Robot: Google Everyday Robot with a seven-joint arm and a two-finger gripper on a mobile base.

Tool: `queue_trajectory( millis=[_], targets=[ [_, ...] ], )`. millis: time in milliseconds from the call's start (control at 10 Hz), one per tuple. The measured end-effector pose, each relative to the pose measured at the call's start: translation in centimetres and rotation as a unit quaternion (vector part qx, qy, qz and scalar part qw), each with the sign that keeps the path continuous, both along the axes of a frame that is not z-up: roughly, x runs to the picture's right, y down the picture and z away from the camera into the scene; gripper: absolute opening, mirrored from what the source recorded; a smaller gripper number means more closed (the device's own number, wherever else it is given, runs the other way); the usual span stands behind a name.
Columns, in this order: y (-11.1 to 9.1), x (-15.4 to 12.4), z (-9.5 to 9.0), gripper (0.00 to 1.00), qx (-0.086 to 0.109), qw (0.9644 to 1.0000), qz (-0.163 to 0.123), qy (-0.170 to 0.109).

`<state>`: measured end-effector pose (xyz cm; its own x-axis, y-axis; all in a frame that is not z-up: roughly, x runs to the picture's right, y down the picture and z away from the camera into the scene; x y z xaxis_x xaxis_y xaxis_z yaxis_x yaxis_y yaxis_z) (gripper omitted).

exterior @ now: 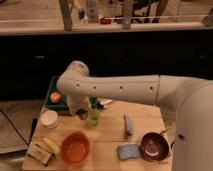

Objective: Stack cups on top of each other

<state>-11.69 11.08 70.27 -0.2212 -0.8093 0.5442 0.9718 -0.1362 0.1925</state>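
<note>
Reaching in from the right edge of the frame, the robot's white arm (130, 90) runs leftward across the middle and bends down at a rounded joint in the centre-left. Below that joint the gripper (82, 112) hangs well above the back part of the wooden table (107, 135), showing only as a small dark shape under the white casing. Whether it is spread or closed, and whether it has hold of anything, cannot be told; the dark shape is too blurred to tell gripper from anything it might carry.

The pale green cup (93, 117) stands upright on the table just to the right of the gripper and below it; whether the two touch cannot be told.

To the left of the gripper sits a white round container (49, 119), and behind it, at the table's upper-left corner, a green tray (54, 104) holds a small orange ball-like thing (55, 96). Toward the front, the wide orange bowl (75, 147) sits left of centre, with some yellowish items (42, 150) beside it at the lower-left corner. The maroon bowl (154, 146) sits at the lower right, a blue sponge (127, 151) just left of it, and a pale grey-blue oblong object (128, 125) lies behind the sponge, right of the green cup. A dark cabinet front (150, 55) fills the band behind the table.
</note>
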Motion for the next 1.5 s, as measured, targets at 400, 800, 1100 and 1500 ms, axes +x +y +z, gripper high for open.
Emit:
queue_trajectory(
  millis=[400,800,1100,1500],
  targets=[
    [-0.9,2.2,1.4,0.00,-0.010,0.9995,0.019,0.023],
    [-1.0,3.9,2.8,0.00,-0.029,0.9981,0.033,0.043],
    [-0.4,4.8,3.7,0.00,-0.040,0.9968,0.044,0.052],
    [0.2,4.7,5.1,0.00,-0.045,0.9961,0.059,0.048]
  ],
)
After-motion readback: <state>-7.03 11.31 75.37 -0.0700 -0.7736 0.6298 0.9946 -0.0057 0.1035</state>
